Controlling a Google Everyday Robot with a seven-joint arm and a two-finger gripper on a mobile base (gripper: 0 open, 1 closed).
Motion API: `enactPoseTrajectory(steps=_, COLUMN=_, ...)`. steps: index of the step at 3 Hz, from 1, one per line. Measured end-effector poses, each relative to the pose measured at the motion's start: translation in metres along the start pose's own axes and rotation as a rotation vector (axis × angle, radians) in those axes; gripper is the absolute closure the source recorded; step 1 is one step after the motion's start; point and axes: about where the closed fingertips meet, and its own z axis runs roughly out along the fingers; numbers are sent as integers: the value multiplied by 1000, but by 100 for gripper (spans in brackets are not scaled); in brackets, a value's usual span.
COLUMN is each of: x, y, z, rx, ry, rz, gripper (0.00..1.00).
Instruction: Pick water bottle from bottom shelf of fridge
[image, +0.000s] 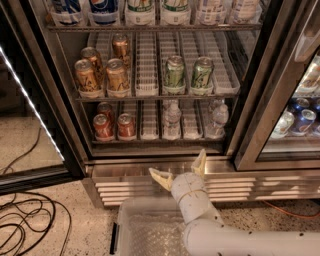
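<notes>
Bottle assessment: the water bottle (172, 120) stands upright mid-lane on the bottom shelf (149, 122) of the fridge (250, 100), with 1 twin bottle (217, 117) to its right. We judge it light, thin-walled, crushable and slick, so it is best held gently at mid-body. The tool (180, 169) hovers spread wide before the grille (130, 187), below the shelf and well apart from the bottle. The arm (200, 220) angles up from the lower right.
</notes>
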Motion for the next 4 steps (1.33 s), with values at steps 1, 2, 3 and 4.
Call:
enactPoseTrajectory(steps=1, x=-8, y=-10, z=21, rx=92, ry=-85, rz=6, gripper=0)
enactPoseTrajectory(steps=2, x=-10, y=-16, z=43, rx=144, ry=-141, rz=32, gripper=0)
enactPoseTrajectory(steps=3, x=-7, y=-19, z=65, rx=154, ry=-166, rz=74, gripper=0)
enactPoseTrajectory(steps=4, x=-7, y=-17, z=85, rx=130, ry=-185, rz=118, gripper=0)
